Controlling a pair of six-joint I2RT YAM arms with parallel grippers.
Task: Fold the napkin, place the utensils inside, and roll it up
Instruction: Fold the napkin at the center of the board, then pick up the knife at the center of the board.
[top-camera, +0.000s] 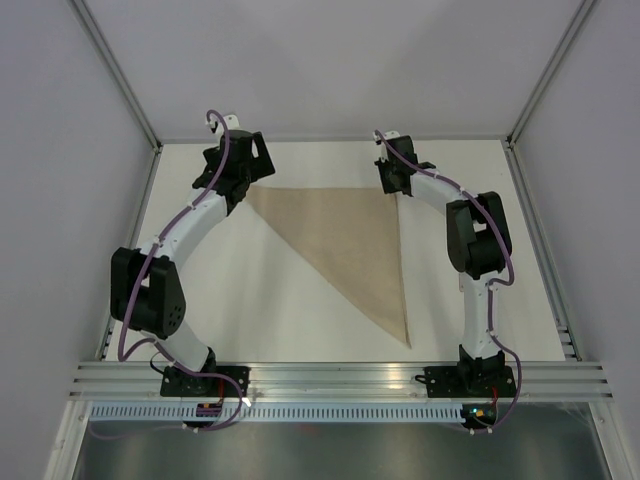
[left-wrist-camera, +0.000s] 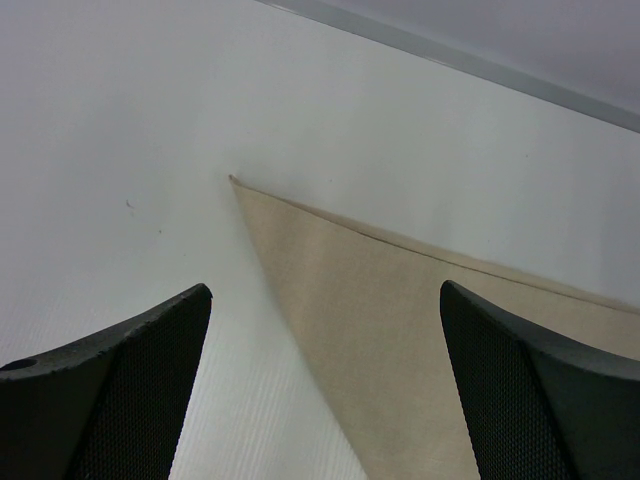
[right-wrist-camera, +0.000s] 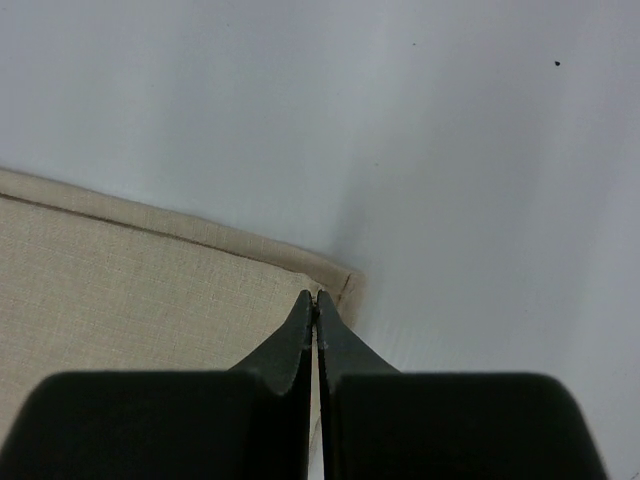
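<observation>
The tan napkin (top-camera: 345, 240) lies flat on the white table (top-camera: 250, 310), folded into a triangle with its long point toward the near edge. My left gripper (top-camera: 243, 188) hovers open at the far left corner; in the left wrist view its fingers (left-wrist-camera: 150, 370) straddle the napkin (left-wrist-camera: 400, 330) edge, gripper (left-wrist-camera: 325, 288) empty. My right gripper (top-camera: 396, 186) is shut at the far right corner. In the right wrist view its closed tips (right-wrist-camera: 316, 296) sit right over the napkin (right-wrist-camera: 130, 290) corner, and no cloth shows between them. The utensils are mostly hidden under my right arm, to the right of the napkin.
An aluminium rail (top-camera: 340, 375) runs along the near edge with both arm bases on it. Grey enclosure walls and frame posts (top-camera: 120, 80) bound the table on the left, right and back.
</observation>
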